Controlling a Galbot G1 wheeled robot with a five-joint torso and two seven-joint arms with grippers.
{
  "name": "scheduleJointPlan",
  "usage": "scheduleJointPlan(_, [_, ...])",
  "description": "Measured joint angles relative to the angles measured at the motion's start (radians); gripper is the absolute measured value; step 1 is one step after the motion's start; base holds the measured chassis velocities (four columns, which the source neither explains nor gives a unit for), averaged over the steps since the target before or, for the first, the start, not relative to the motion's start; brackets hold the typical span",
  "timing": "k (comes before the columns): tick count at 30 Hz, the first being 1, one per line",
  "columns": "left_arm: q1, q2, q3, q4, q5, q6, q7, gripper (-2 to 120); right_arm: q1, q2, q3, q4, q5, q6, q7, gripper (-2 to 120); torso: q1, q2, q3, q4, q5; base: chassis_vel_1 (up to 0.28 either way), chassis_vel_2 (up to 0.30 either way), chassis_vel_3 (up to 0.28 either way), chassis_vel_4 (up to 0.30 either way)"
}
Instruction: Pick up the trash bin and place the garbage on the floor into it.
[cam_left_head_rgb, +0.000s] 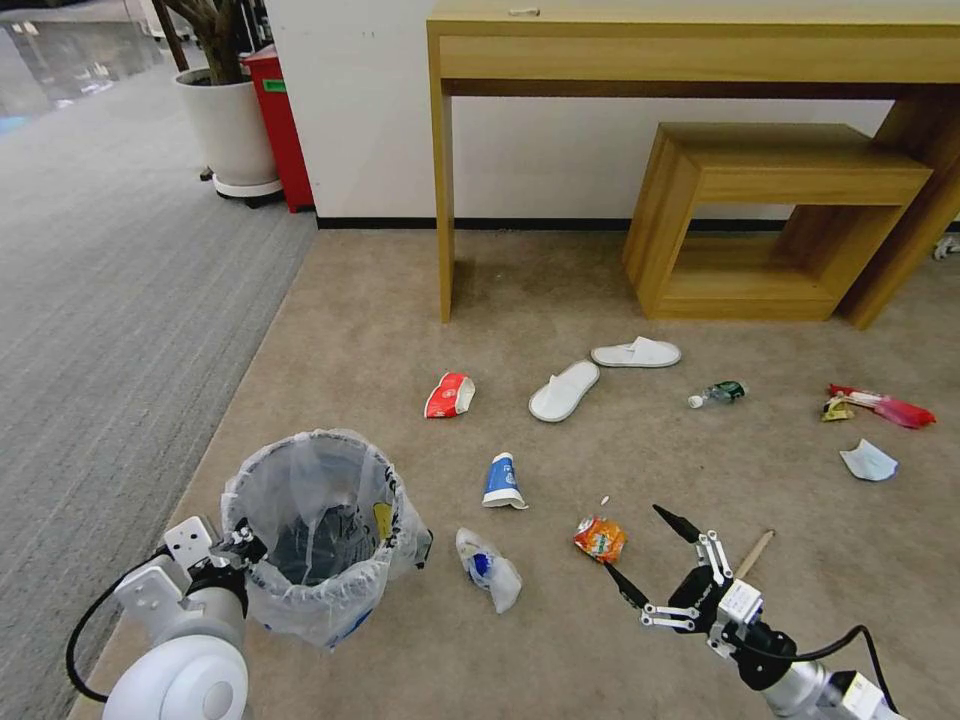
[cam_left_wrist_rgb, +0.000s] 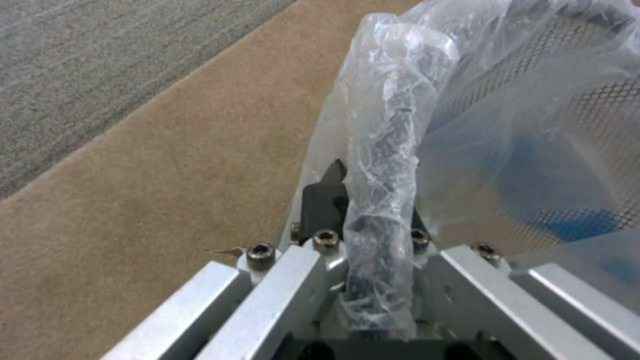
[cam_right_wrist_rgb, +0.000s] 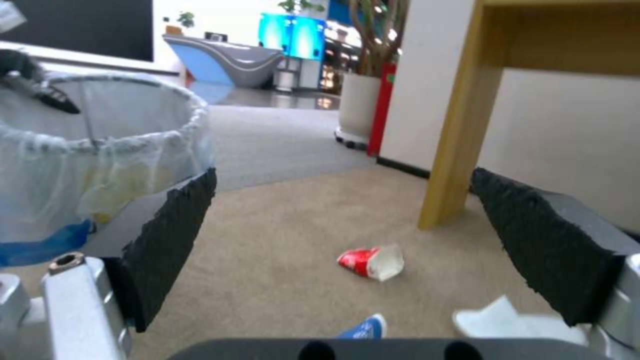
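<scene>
I have the left gripper (cam_left_head_rgb: 243, 545) closed on the rim of the trash bin (cam_left_head_rgb: 315, 530), with the crinkled clear liner pinched in between; the left wrist view shows the black mesh wall and bunched plastic running straight through the jaws. The bin sits at the near left of the beige carpet (cam_left_head_rgb: 380, 330), beside the grey striped strip.

My right gripper (cam_left_head_rgb: 645, 555) is held well above the floor with its jaws spread wide and nothing in them, seen in the head view beside the crushed orange can (cam_left_head_rgb: 600, 538) and near the wooden stick (cam_left_head_rgb: 754, 553).

My worries: the hold is on one side of the rim only, so the bin could tilt or swing when lifted and spill what is inside (some blue and yellow shows through the liner). The plastic may also slip against the finger and let the rim slide out. On the right, the flattened can lies flush with the pile, so the fingertips could skate over it or nudge it away.

As for writing, I can read none: the red-white cup (cam_left_head_rgb: 449, 395), the blue-white cup (cam_left_head_rgb: 503, 481) and the can carry print too small to make out.
</scene>
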Motion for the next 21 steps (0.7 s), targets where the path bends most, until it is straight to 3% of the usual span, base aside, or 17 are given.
scheduleJointPlan(21, [-0.001, -0.01, 0.003, 0.022, 0.022, -0.01, 0.009, 1, 0.057, -0.059, -0.098, -0.112, 0.098, -0.022, 0.065, 98, 0.0, 0.0, 0.0, 0.0, -0.0001, 0.0, 0.0, 0.0, 0.0])
